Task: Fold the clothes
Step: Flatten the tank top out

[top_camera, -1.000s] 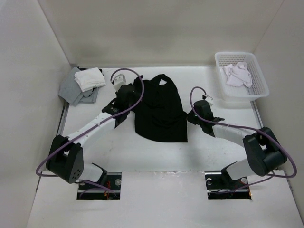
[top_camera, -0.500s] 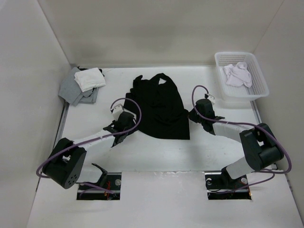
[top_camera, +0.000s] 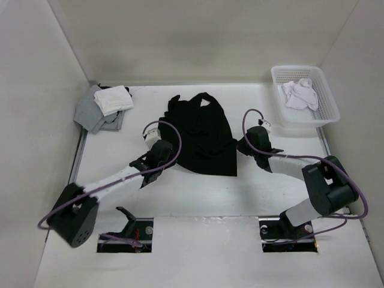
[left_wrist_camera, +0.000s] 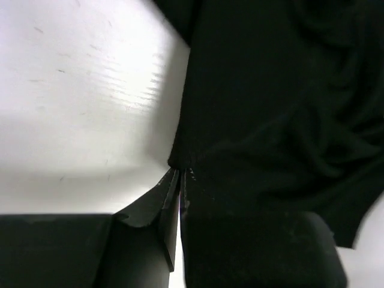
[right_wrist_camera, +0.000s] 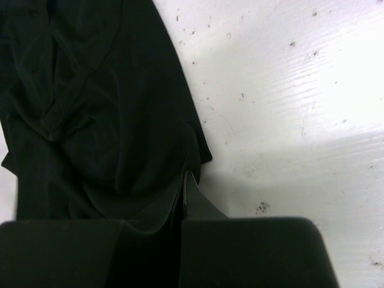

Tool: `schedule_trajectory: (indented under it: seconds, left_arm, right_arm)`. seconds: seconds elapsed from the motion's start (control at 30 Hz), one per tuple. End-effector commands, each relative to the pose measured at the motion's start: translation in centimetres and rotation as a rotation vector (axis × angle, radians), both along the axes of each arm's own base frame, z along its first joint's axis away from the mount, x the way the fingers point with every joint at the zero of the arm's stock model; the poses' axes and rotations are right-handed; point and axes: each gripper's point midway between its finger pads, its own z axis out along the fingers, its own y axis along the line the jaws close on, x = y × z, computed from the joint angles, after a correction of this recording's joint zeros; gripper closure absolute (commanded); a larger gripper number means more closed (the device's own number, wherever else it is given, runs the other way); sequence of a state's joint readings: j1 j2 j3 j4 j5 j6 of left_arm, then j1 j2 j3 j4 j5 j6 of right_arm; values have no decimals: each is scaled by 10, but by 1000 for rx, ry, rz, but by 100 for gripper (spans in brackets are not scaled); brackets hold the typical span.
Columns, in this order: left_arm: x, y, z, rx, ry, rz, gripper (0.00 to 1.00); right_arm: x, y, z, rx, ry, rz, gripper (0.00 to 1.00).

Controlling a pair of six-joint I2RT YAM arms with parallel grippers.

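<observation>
**Top external view.** The black garment (top_camera: pixel 204 135) lies at the centre of the surface (top_camera: pixel 192 192), straps toward the far edge and hem toward the near edge. It is spread out but rumpled, and its outline is uneven along the left side. The left end effector (top_camera: pixel 172 159) meets the garment at its near-left hem corner. The right end effector (top_camera: pixel 240 146) meets it at the right side edge. A stack of grey and white cloths (top_camera: pixel 105 107) sits at the far-left corner. A basket (top_camera: pixel 327 99) sits at the far-right corner.

**Left wrist view.** The left end effector (left_wrist_camera: pixel 179 175) is clenched, fingertips together at the hem corner of the garment (left_wrist_camera: pixel 270 102). Fabric creases run toward the tips, so it appears to pinch the thin edge.

**Right wrist view.** The right end effector (right_wrist_camera: pixel 183 179) is clenched on the garment (right_wrist_camera: pixel 102 108) edge. Fabric gathers into the tips and drapes over one finger.

**Task status.** No finished fold is visible. Judged from this layout, the work is at an early stage: both edges are gripped, and every fold remains to be made.
</observation>
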State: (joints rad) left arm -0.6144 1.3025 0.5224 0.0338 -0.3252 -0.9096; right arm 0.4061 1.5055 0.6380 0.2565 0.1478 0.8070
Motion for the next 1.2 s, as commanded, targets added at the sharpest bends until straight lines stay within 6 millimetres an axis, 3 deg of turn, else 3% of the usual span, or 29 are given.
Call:
schedule_trajectory:
  seconds: [0.0, 0.07, 0.13, 0.2, 0.23, 0.37, 0.47, 0.6, 0.67, 0.8, 0.93, 1.17]
  left_arm:
    - [-9, 2, 134, 11, -226, 51, 98]
    - [-36, -7, 170, 26, -249, 16, 93]
    - [-64, -25, 189, 32, -245, -26, 79]
    - [-78, -35, 186, 127, -218, -68, 56]
    - [-80, -33, 178, 177, -195, -69, 52]
    - [-72, -22, 162, 205, -188, -21, 52]
    - [-61, -5, 139, 224, -171, 29, 56]
    - [-61, 24, 85, 280, -76, 67, 67]
    - [-75, 35, 50, 231, 4, 82, 69]
    - [-106, 45, 10, 117, 123, 138, 68]
    - [-125, 45, -12, 60, 205, 155, 67]
    - [-137, 33, -36, 3, 278, 139, 62]
  right_arm:
    - [8, 12, 20, 74, -87, 1, 100]
    - [8, 14, 23, 91, -98, 1, 100]
    - [7, 17, 19, 106, -90, 8, 100]
    - [8, 21, 14, 115, -79, 20, 100]
    - [8, 22, 11, 119, -74, 26, 100]
    - [7, 22, 8, 118, -67, 26, 100]
    - [6, 22, 6, 117, -66, 27, 100]
    - [4, 19, 4, 108, -63, 27, 100]
    - [2, 19, 1, 104, -53, 27, 100]
    - [2, 16, 6, 100, -59, 24, 100]
    - [2, 15, 10, 91, -64, 25, 100]
    - [3, 16, 6, 84, -56, 25, 100]
